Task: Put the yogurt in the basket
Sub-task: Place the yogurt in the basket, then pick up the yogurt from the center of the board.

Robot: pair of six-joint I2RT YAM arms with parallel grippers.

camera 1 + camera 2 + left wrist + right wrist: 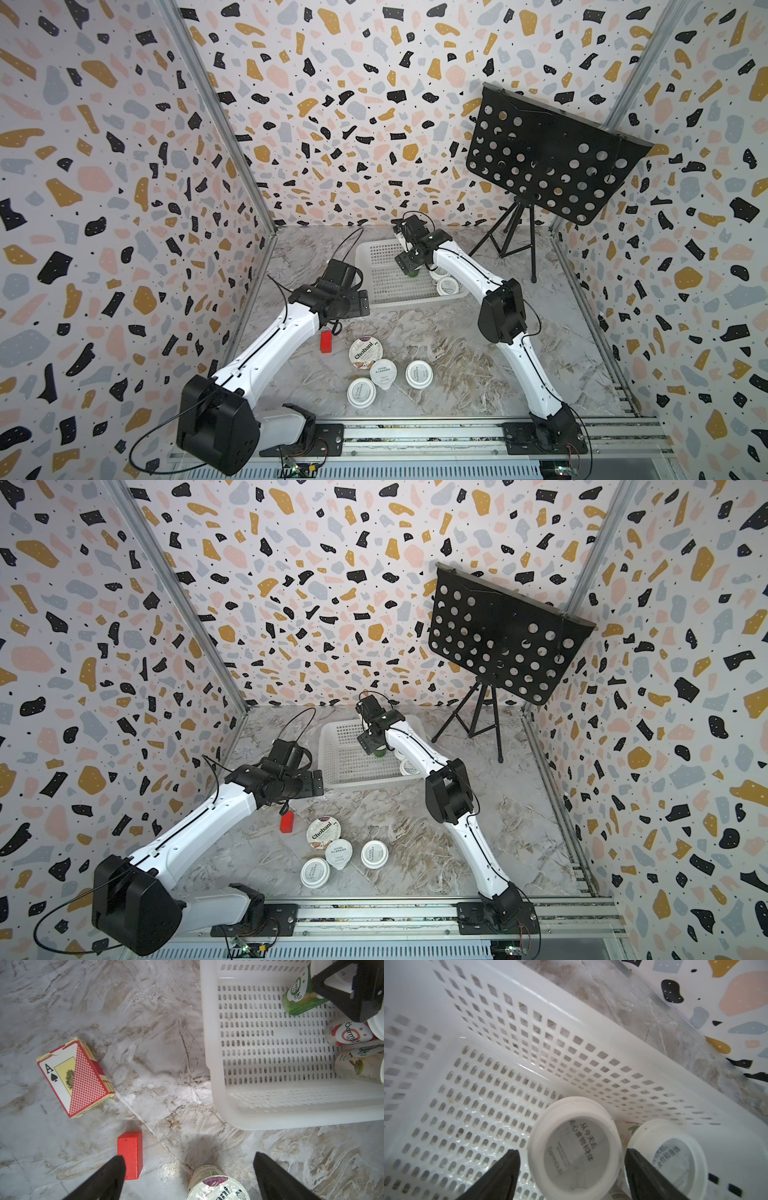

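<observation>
Right wrist view: yogurt cup [577, 1138] stands inside the basket [529, 1028], beside another cup [675, 1159], with the right gripper [572, 1151] spread wide astride it, not gripping. Four more cups [384, 372] sit outside the basket. Risk: on a skewed lift a jaw could snag the cup and topple it.

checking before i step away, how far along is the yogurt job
Done: at least three small round yogurt cups sit in the white perforated plastic basket. In hand: right gripper, jaws open, straddles a green-sided cup there. Left: four white-lidded cups on the marble table; open left gripper hovers by the Chobani-lidded one.
</observation>
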